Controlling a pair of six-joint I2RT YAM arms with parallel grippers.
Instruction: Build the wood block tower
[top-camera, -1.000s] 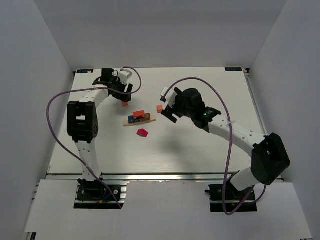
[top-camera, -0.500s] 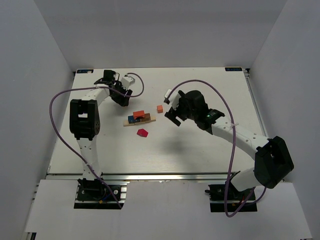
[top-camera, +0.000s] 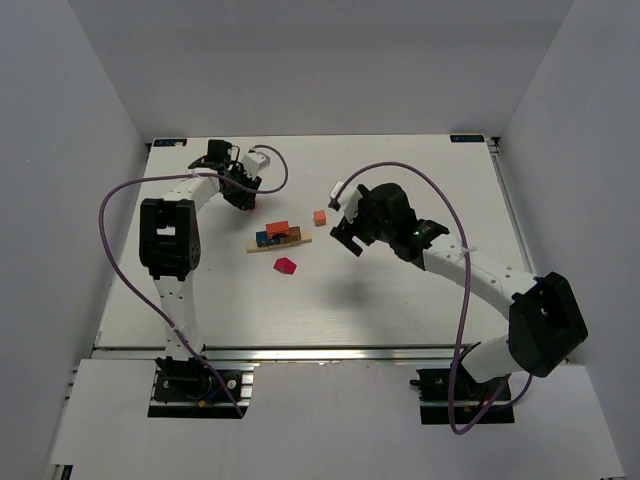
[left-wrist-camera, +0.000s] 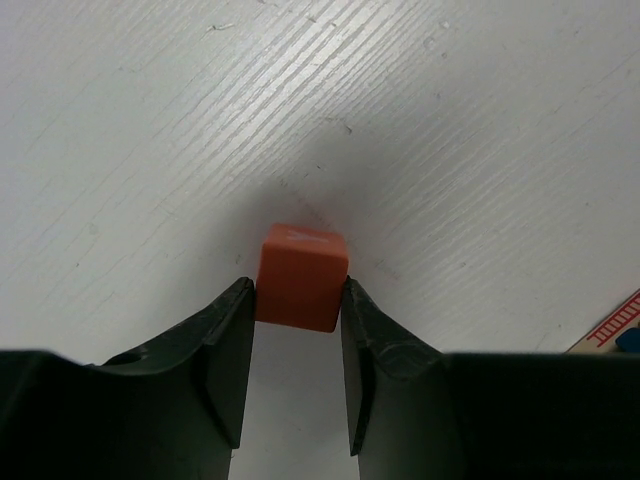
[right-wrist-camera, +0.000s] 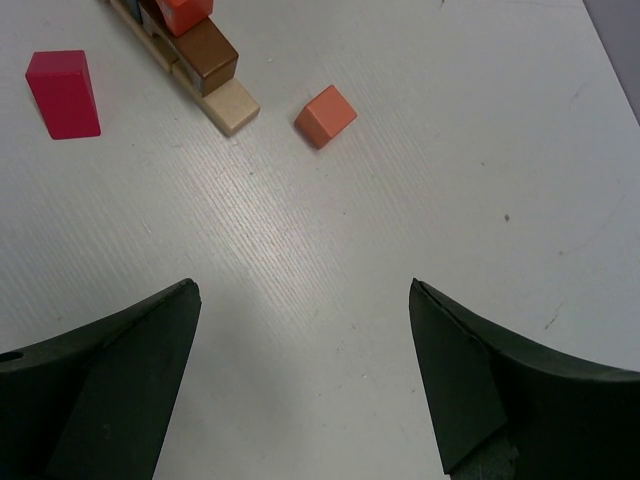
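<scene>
gripping the orange cube (left-wrist-camera: 301, 276), left pincer (left-wrist-camera: 297, 290) has moved in.

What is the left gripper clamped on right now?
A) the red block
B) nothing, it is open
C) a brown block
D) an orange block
D: in the left wrist view the left gripper has both fingers pressed against the sides of an orange block, while the red block lies loose beside the stack.
</scene>
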